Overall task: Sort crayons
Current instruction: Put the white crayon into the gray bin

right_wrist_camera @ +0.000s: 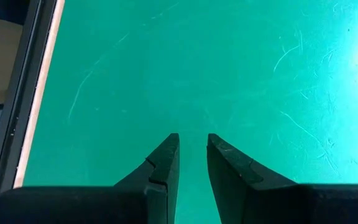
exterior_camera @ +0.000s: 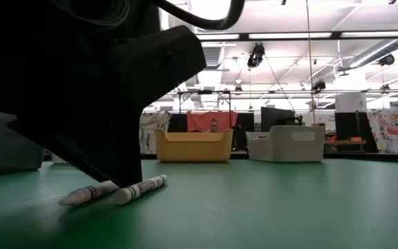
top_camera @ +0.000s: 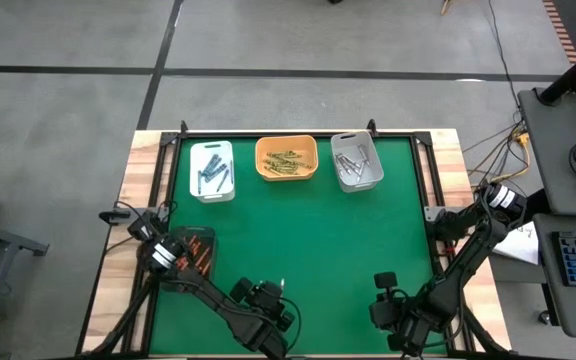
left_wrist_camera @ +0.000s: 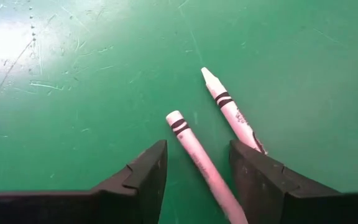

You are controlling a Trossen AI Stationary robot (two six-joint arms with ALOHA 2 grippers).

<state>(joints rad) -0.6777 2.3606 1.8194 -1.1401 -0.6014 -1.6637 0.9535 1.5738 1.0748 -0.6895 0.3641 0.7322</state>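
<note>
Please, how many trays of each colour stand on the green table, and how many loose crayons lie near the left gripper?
White tray: 1
Orange tray: 1
Grey tray: 1
Dark tray: 1
Loose white crayons: 2
Total: 6

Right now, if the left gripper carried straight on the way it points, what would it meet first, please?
Probably the white crayon lying between the open fingers of the left gripper; a second white crayon lies just beside it, so depth leaves some doubt.

Two white crayons (left_wrist_camera: 207, 171) with black double bands at lower centre on scratched green mat (left_wrist_camera: 73, 93); high-view trays white (top_camera: 212, 170), orange-yellow (top_camera: 286, 158) and grey (top_camera: 357, 162); black fingers (left_wrist_camera: 138, 180) at bottom edge.
</note>
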